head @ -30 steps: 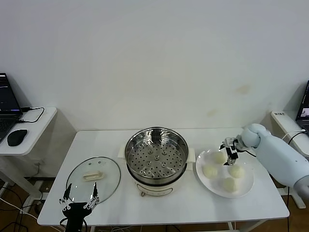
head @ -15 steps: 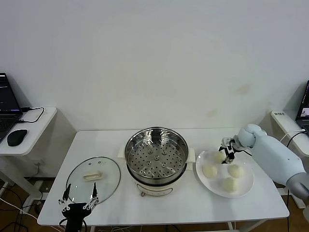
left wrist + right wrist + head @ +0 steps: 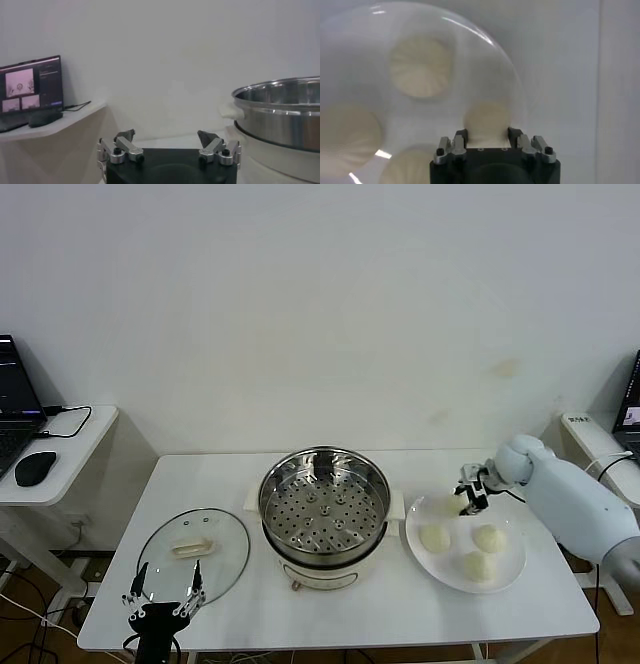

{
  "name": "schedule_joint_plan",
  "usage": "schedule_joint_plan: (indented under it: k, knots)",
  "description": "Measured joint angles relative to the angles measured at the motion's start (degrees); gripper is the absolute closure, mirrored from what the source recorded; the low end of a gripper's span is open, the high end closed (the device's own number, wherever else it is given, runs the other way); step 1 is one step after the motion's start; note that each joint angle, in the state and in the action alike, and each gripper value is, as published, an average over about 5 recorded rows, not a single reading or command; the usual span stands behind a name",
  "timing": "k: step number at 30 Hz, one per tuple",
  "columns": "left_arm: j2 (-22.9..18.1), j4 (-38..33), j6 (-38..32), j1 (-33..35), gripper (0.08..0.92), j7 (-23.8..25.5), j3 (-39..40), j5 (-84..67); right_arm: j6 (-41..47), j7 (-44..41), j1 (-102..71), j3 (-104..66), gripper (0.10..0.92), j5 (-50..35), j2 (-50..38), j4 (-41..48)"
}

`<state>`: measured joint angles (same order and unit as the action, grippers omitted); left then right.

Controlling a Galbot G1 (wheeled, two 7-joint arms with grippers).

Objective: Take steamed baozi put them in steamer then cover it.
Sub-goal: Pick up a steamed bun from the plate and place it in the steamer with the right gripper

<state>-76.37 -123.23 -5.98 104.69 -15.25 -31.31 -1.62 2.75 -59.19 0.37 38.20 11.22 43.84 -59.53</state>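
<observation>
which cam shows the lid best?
Head view: the whole lid lies flat on the table left of the steamer, handle up, just beyond the left gripper. Left wrist view shows only the steamer's side, no lid. Right wrist view shows the plate of baozi, no lid.

You see cream-white baozi, white plate, shiny silver steamer with perforated bottom, clear cover with cream handle, white table.
</observation>
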Motion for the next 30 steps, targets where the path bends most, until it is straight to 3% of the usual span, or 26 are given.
schedule_joint_plan:
  k: [12, 22, 30]
  knots:
    - [1.32, -0.74, 0.02, -0.53, 0.177, 0.37, 0.11, -1.01, 0.61, 0.26, 19.28, 14.29, 0.491, -13.09, -1.93, -9.68]
    - [2.06, -0.59, 0.04, -0.93, 0.177, 0.74, -1.09, -2.27, -1.81, 3.32, 29.91, 24.91, 0.482, -20.58, 6.1, -13.78]
    - [1.96, -0.74, -0.12, -0.41, 0.177, 0.81, -2.14, -2.94, -6.49, 5.96, 32.1, 31.23, 0.482, -21.0, 13.14, -15.07]
